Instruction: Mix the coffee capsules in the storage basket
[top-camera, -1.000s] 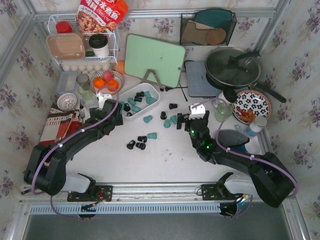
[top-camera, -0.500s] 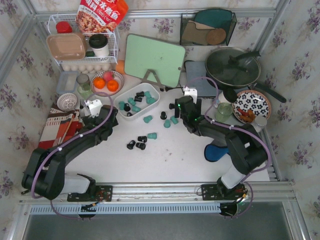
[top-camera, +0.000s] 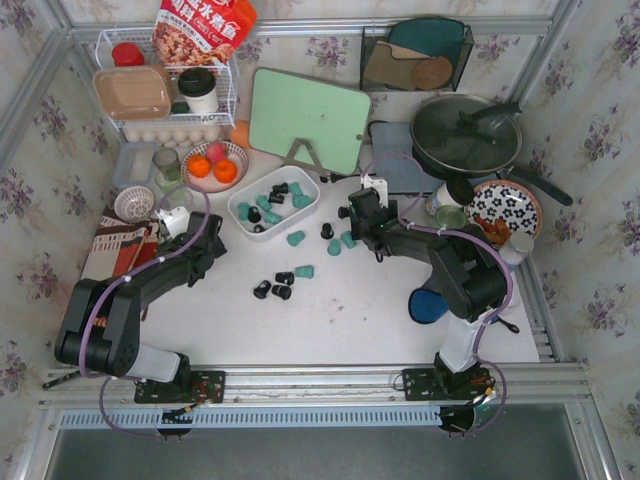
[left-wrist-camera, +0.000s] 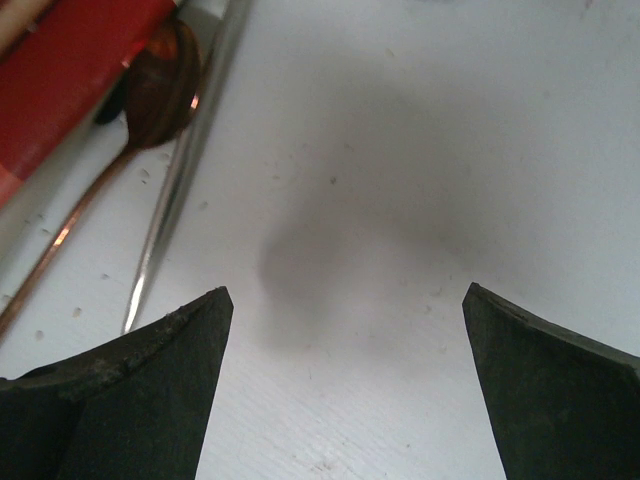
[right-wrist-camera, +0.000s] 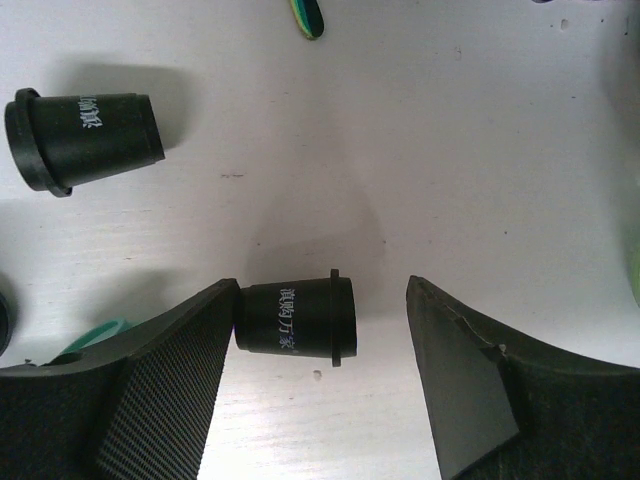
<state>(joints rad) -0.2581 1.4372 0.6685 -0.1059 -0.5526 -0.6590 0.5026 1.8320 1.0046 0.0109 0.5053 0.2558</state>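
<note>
The white storage basket (top-camera: 303, 186) sits left of centre and holds several teal and black coffee capsules (top-camera: 271, 215). More capsules lie loose on the table: teal ones (top-camera: 296, 238) and a black group (top-camera: 280, 288). My right gripper (top-camera: 352, 215) is open just right of the basket. In the right wrist view a black capsule (right-wrist-camera: 296, 318) lies on its side between the gripper's (right-wrist-camera: 322, 290) fingers, touching the left finger (right-wrist-camera: 160, 380) and apart from the right one. Another black capsule (right-wrist-camera: 85, 138) lies beyond. My left gripper (top-camera: 176, 222) (left-wrist-camera: 345, 300) is open and empty over bare table.
A spoon (left-wrist-camera: 150, 110) and a red item (left-wrist-camera: 70, 80) lie by the left gripper. A bowl of oranges (top-camera: 214, 165), a wire rack (top-camera: 165, 90), a green cutting board (top-camera: 310, 120), a pan (top-camera: 466, 135) and a patterned plate (top-camera: 503, 207) stand behind. A blue item (top-camera: 428, 305) lies near the right arm.
</note>
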